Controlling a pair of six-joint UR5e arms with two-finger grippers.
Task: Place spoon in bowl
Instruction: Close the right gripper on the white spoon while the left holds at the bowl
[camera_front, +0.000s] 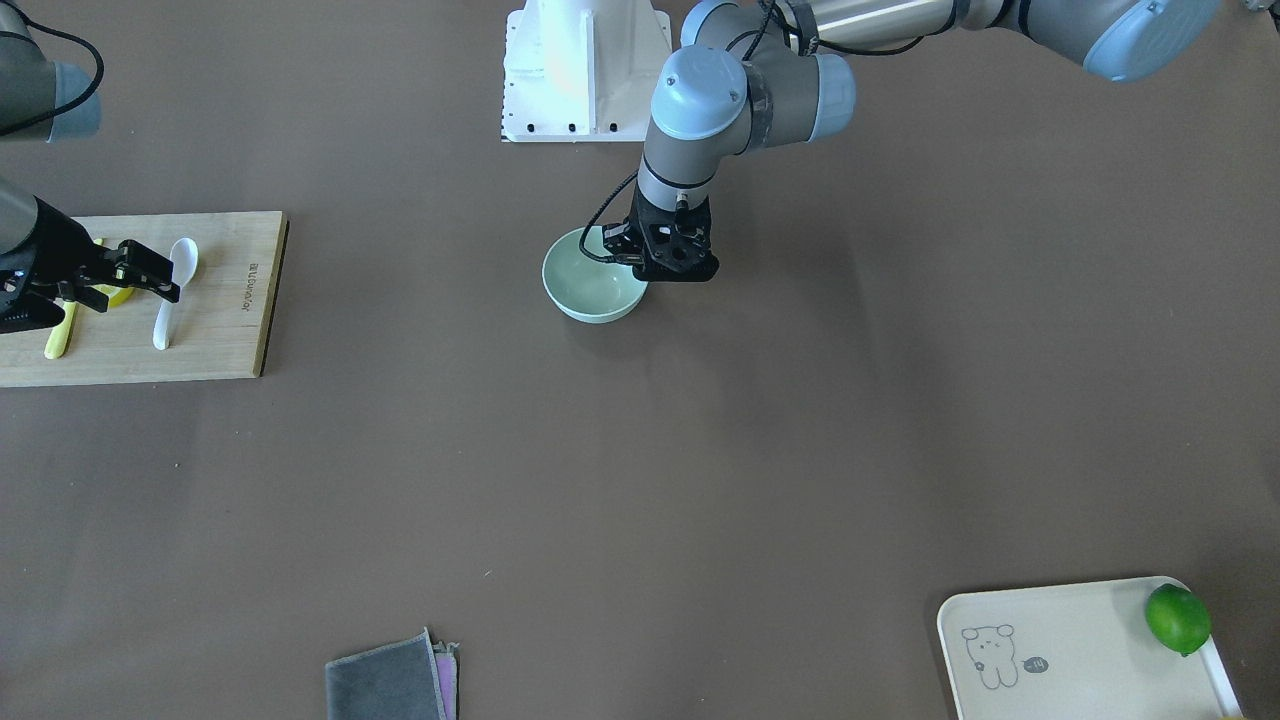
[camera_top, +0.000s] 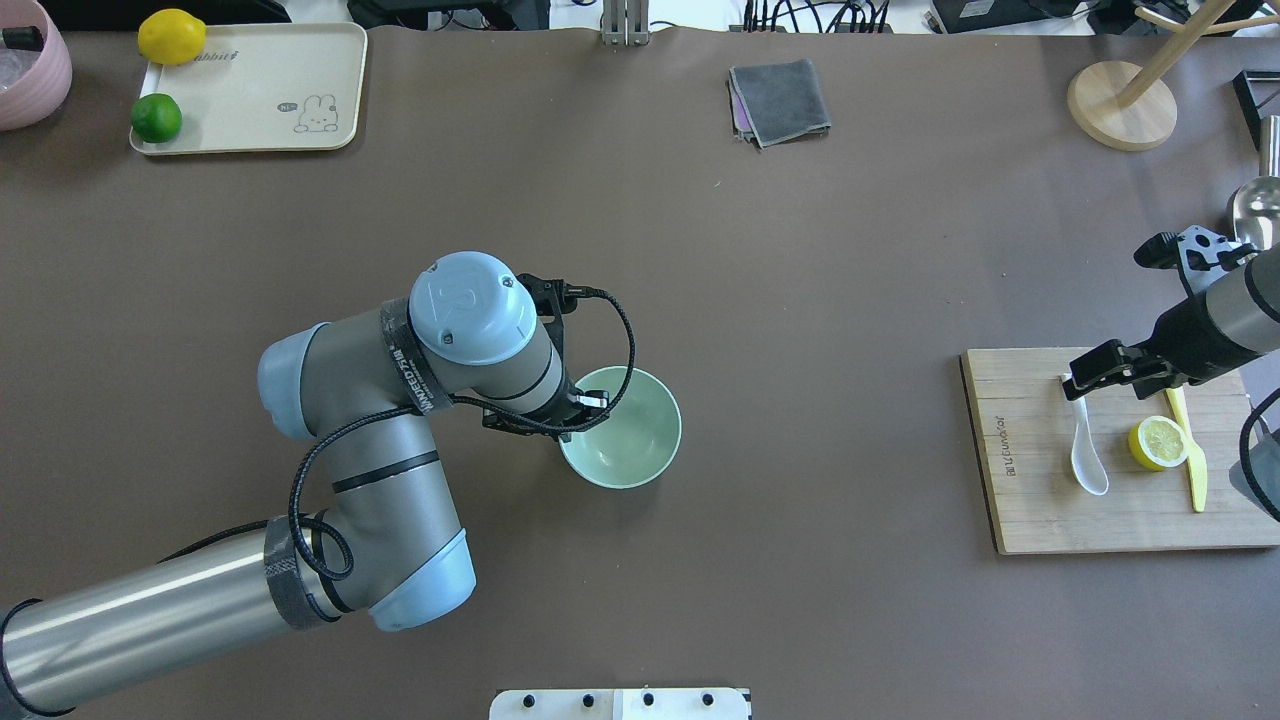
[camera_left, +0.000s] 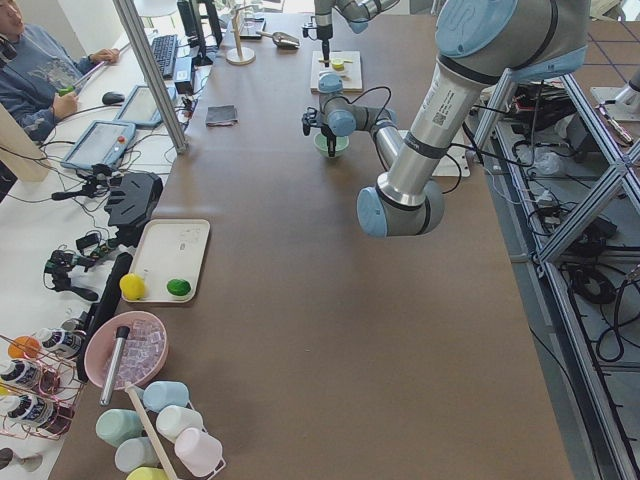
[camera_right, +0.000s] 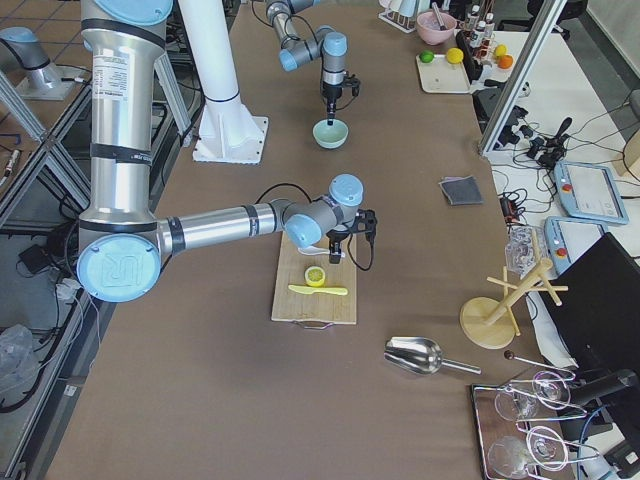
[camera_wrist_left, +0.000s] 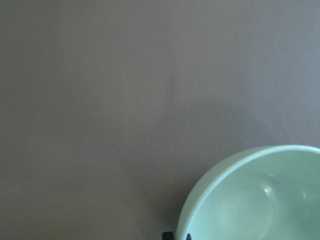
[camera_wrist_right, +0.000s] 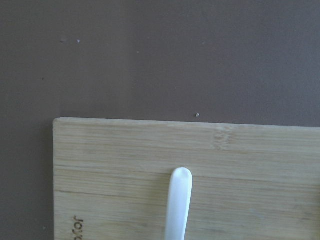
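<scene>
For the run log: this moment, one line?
spoon on board; bowl empty; left gripper at bowl rim; right gripper open over spoon

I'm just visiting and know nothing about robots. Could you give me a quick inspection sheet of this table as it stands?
Surface: brown table with a matte cover.
Job's things: the white spoon lies on the wooden board, not yet in the bowl. The bowl is green, empty and mid-table.
Clutter: a lemon half and a yellow knife on the board; a grey cloth; a tray with a lemon and a lime.
Grippers: the left gripper is at the bowl's rim, shut on it. The right gripper is open, above the spoon.
Cables: a black cable loops from the left wrist above the bowl's rim.
Surroundings: a person sits at a side desk.
</scene>
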